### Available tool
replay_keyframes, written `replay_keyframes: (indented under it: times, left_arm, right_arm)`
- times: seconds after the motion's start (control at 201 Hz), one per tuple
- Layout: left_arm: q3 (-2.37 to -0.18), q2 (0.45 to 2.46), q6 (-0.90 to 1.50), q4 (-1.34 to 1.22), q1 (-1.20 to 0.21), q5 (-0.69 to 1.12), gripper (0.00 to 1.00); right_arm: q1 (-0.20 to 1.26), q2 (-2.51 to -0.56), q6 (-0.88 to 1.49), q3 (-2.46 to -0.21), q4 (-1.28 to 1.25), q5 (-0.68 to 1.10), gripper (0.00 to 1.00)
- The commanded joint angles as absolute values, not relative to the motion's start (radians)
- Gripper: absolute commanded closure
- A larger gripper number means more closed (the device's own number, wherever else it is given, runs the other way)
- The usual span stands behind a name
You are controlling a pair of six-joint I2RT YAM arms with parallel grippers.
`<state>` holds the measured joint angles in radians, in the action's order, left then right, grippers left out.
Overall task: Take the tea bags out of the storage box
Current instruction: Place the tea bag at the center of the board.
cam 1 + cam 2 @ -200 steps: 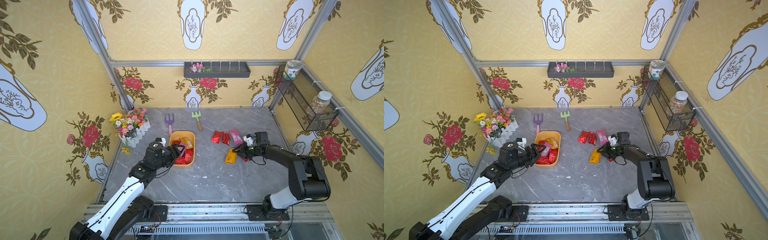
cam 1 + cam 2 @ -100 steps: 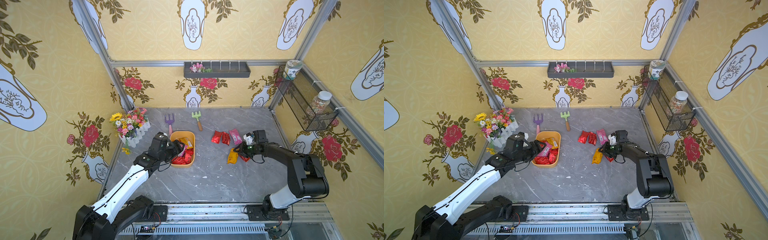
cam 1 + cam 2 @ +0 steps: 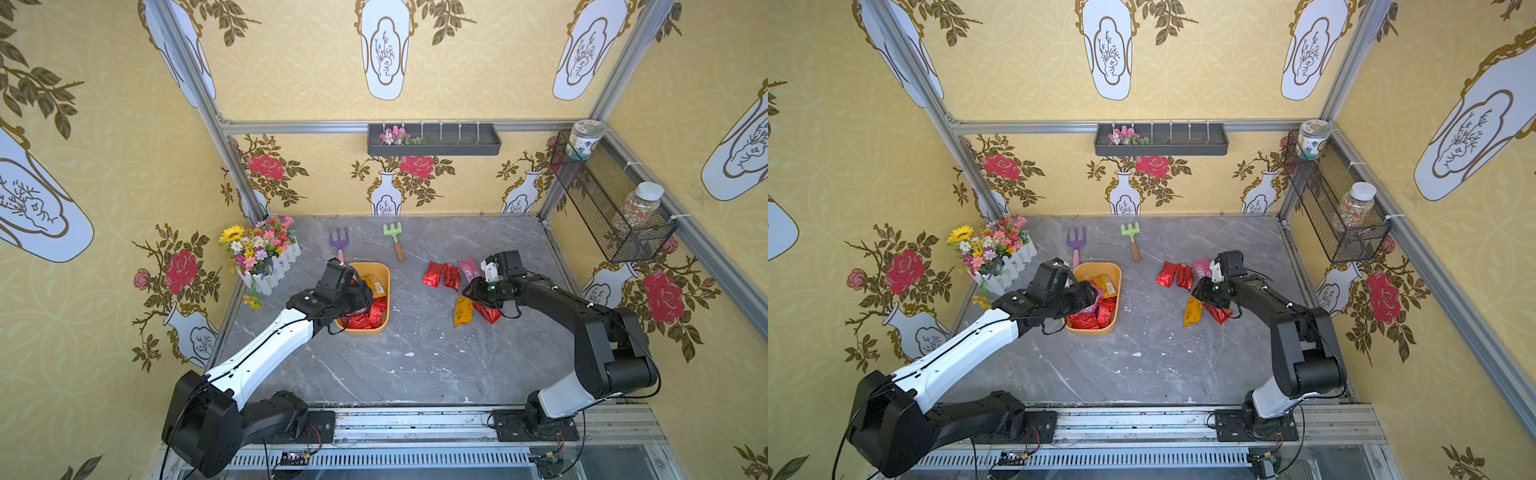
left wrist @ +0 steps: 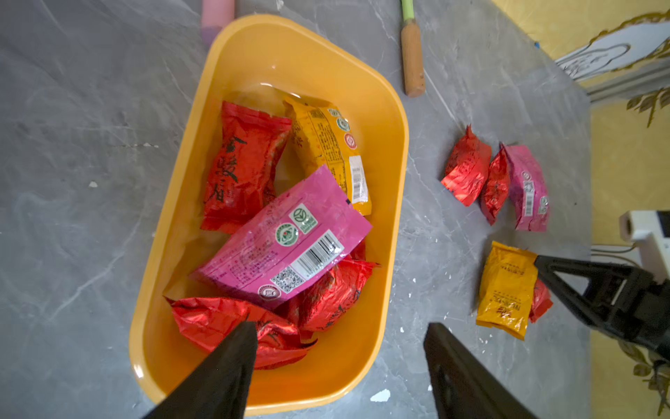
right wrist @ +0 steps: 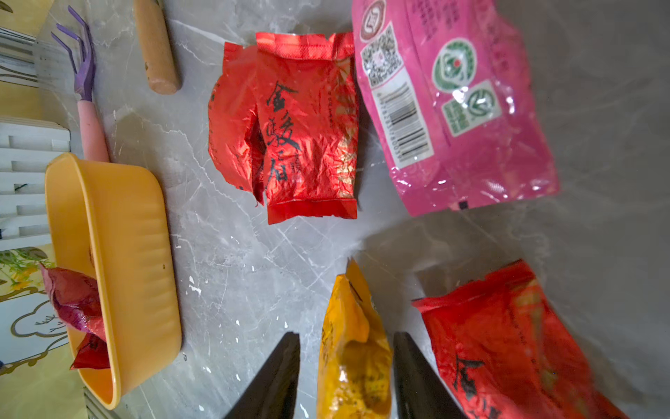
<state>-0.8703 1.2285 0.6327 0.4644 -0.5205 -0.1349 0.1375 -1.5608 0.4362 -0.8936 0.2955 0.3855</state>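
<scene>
Tea bags (image 4: 286,239) sit in two lots: a pink, a yellow and several red ones heaped in the storage box (image 4: 253,54), and five more spread on the surface (image 4: 435,90) well clear of its rim, so they count as out. The left gripper (image 4: 342,328) hangs wide and empty over the heap, seemingly lined up on a red sachet (image 4: 217,319). The right gripper (image 5: 346,335) stands parted around a yellow sachet (image 5: 348,301) lying on the surface, which looks like a set-down rather than a grip.
</scene>
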Motion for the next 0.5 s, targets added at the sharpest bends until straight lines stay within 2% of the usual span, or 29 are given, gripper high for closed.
replay_keyframes:
  times: [0.0,0.254,0.378,0.493]
  left_arm:
    - [-0.882,1.260,0.571,0.487,-0.530,-0.194,0.21]
    - [-0.925,1.324,0.483,0.507,-0.537,-0.241,0.19]
    - [-0.958,1.354,0.419,0.524,-0.537,-0.267,0.17]
    - [-0.980,1.389,0.378,0.526,-0.537,-0.272,0.16]
  right_arm:
    - [0.155,-1.533,0.402,-0.912,0.339,0.323,0.48]
    - [0.230,-1.384,0.367,-0.951,0.448,0.204,0.41]
    - [0.275,-1.274,0.338,-0.964,0.482,0.219,0.34]
    - [0.354,-1.196,0.317,-0.974,0.511,0.235,0.32]
